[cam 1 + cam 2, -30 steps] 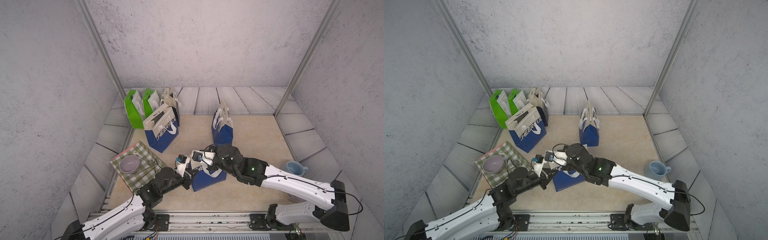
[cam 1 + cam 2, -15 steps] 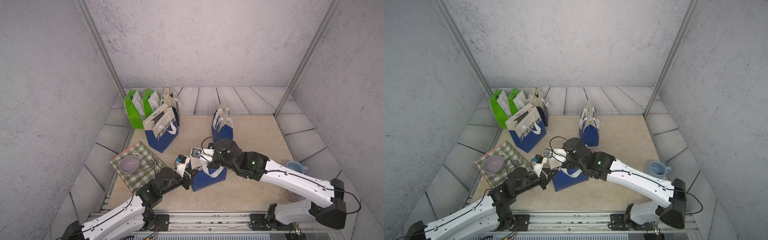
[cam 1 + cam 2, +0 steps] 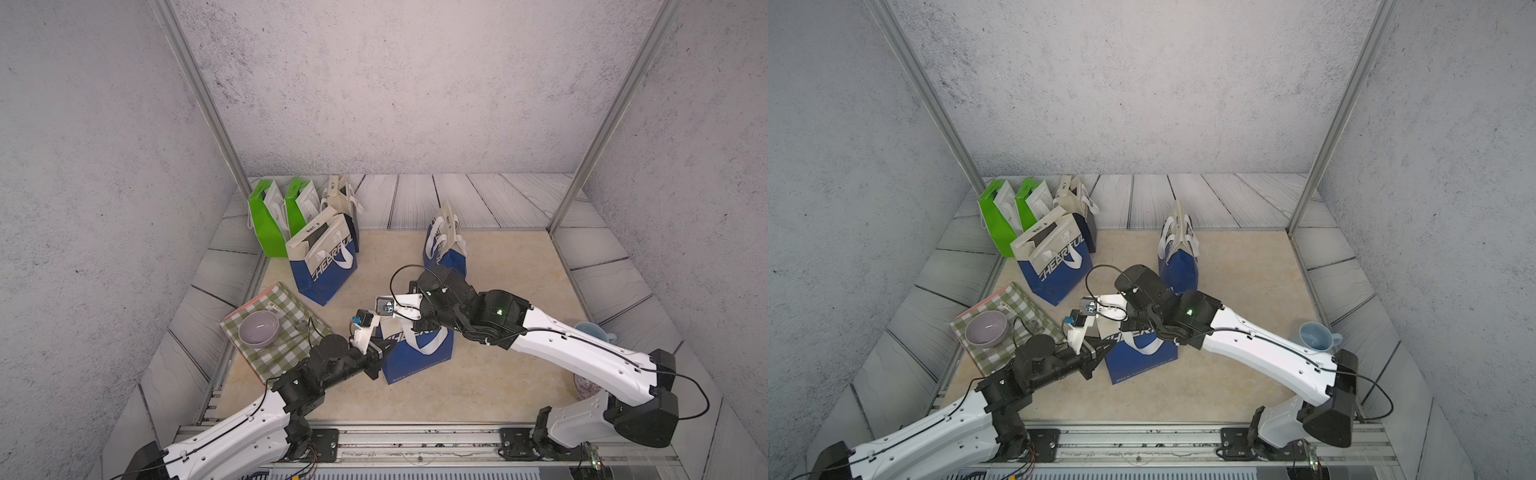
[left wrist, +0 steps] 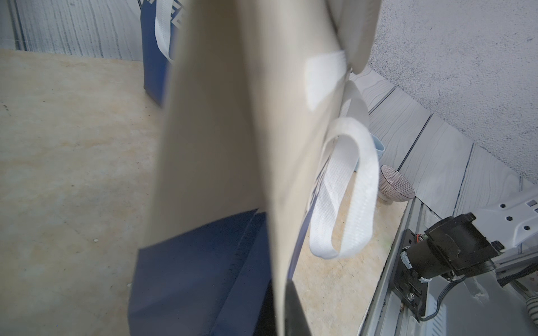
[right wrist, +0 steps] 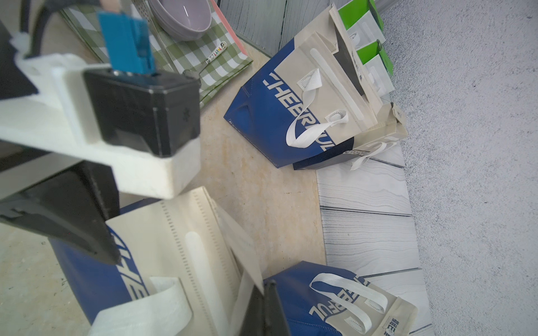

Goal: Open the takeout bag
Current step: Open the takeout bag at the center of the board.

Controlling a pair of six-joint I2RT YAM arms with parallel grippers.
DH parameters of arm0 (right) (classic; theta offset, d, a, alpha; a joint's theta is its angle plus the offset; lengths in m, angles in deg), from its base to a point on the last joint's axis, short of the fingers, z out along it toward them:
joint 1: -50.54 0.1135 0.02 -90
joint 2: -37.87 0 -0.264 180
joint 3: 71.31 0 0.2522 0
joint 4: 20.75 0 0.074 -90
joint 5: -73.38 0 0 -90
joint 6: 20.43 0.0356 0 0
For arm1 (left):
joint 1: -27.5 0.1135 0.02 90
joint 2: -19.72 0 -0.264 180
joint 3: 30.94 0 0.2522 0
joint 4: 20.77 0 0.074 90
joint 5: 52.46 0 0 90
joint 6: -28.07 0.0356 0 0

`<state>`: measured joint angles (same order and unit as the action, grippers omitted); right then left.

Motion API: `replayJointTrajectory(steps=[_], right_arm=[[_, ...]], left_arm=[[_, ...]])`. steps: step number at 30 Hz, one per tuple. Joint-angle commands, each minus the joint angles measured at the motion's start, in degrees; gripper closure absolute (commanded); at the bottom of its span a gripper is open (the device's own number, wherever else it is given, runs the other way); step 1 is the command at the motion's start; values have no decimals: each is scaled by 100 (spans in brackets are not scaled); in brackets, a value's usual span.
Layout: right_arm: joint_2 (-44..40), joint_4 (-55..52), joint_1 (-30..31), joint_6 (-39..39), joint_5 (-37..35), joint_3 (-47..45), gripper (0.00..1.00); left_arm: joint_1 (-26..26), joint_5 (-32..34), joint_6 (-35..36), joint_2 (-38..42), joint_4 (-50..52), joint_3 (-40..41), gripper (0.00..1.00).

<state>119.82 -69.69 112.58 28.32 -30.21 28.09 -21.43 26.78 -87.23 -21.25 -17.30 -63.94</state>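
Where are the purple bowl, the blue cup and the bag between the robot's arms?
purple bowl (image 3: 258, 328), in a top view, on its hollow inside.
blue cup (image 3: 1315, 336), in a top view, on its inside.
bag (image 3: 415, 368), in a top view, on its blue front.

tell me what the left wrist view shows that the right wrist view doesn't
Only the left wrist view: a patterned bowl and a pale blue cup. Only the right wrist view: the purple bowl on the checked mat, the green bags, and the left gripper on the takeout bag. Both: the takeout bag close up, with another blue bag behind.
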Motion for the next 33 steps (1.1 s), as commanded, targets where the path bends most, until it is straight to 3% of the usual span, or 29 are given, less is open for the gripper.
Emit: replayJointTrajectory(steps=[1, 16, 33], right_arm=[[-14, 133, -67, -174, -157, 312, 100], [222, -429, -78, -903, -162, 851, 100], [613, -1660, -78, -1070, 138, 1744, 100]], left_arm=[[-24, -93, 111, 1, 184, 23, 100], [-27, -127, 148, -16, 228, 35, 100], [-24, -136, 150, 45, 273, 55, 100]])
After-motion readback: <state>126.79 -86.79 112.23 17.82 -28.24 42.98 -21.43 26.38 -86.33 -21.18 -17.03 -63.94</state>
